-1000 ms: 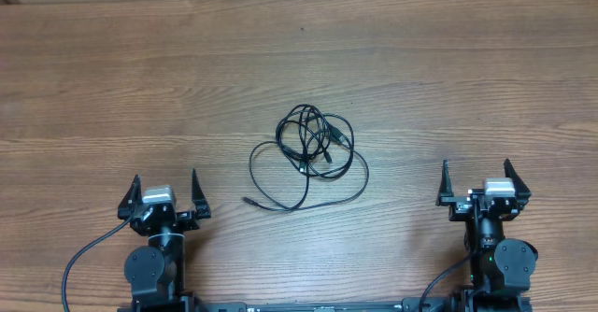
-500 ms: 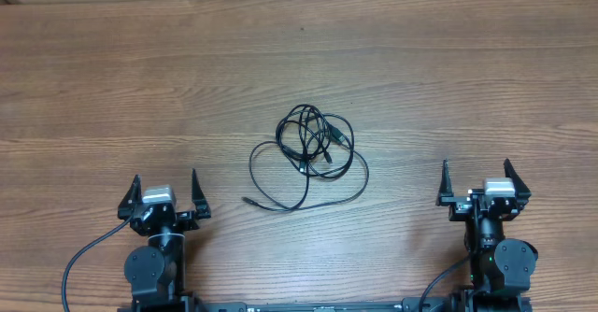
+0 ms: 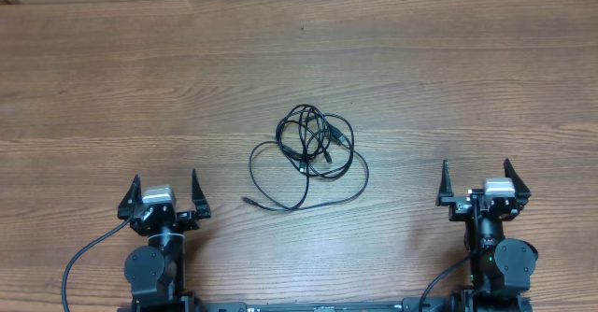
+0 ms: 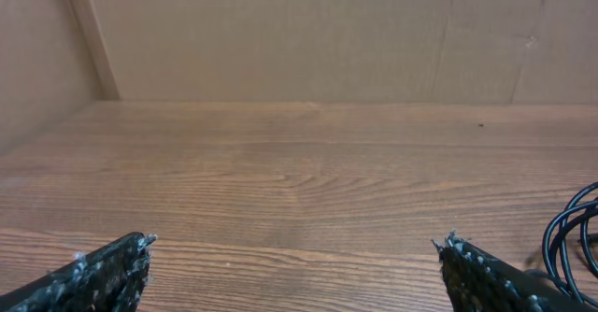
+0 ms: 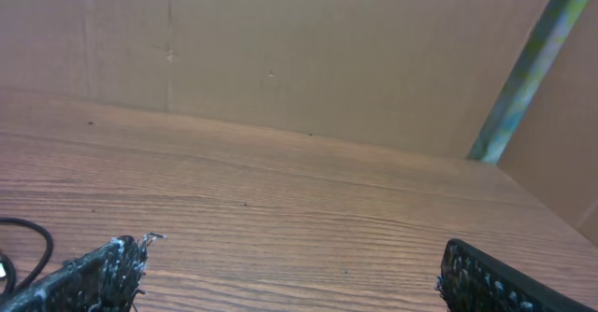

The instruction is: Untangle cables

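Observation:
The cables (image 3: 309,158) lie in a loose black tangle of thin loops at the middle of the wooden table, with one plug end trailing toward the lower left. A loop shows at the right edge of the left wrist view (image 4: 572,233) and at the left edge of the right wrist view (image 5: 23,247). My left gripper (image 3: 164,183) is open and empty near the front edge, left of the tangle; its fingers show in the left wrist view (image 4: 295,247). My right gripper (image 3: 475,172) is open and empty near the front edge, right of the tangle; its fingers show in the right wrist view (image 5: 294,256).
The wooden table (image 3: 448,78) is backed by brown cardboard walls (image 4: 280,32). Thick black arm cables run from each arm base at the front edge (image 3: 84,256).

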Motion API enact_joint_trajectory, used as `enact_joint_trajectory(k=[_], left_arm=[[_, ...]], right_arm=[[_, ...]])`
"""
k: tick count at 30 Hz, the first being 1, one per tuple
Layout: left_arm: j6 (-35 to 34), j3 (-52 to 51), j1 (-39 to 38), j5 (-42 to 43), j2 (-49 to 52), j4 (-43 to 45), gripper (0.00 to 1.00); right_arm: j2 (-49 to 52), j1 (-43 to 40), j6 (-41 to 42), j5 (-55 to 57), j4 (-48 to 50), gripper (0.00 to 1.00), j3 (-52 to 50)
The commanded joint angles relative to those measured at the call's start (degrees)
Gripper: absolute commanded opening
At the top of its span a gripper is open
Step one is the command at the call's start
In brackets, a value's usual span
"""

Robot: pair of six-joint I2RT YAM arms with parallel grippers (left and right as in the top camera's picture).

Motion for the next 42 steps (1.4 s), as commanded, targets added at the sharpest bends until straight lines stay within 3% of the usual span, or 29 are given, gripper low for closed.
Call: enact_joint_trajectory(k=[1,5,13,17,23,25,33,36,42], left_arm=[[0.94,-0.22,0.22,-0.11,-0.55,0.04,1.0],[0.94,-0.24,0.22,-0.11,-0.55,0.04,1.0],[0.94,-0.22,0.22,-0.11,-0.55,0.04,1.0],[0.94,-0.24,0.22,-0.11,-0.55,0.04,1.0],[0.94,-0.22,0.22,-0.11,-0.55,0.04,0.99],[0.94,-0.24,0.22,-0.11,-0.55,0.04,0.99],[0.94,-0.22,0.22,-0.11,-0.55,0.04,1.0],[0.94,-0.24,0.22,-0.11,-0.55,0.04,1.0],[0.94,-0.22,0.22,-0.11,-0.55,0.04,1.0]], right_arm=[[0.02,-0.15,0.39,-5.25,0.46,1.0,-0.59],[0.02,-0.15,1.62,-12.37,1.18,1.0,-0.59],[0.02,-0.15,14.62,-19.12,3.96,1.0,-0.59],[0.02,-0.15,26.21,-22.67,7.98,1.0,-0.57],[0.02,-0.15,31.58,-24.46,8.39,1.0,2.69],[0.02,-0.15,31.56,-24.5,5.68,1.0,5.97],[0.31,-0.15,28.0,-15.21,-20.85,1.0,31.26],[2.69,-0.15,27.54,-12.0,-25.66,1.0,39.82],[20.61,-0.15,26.8,-11.37,-33.05,1.0,60.33]])
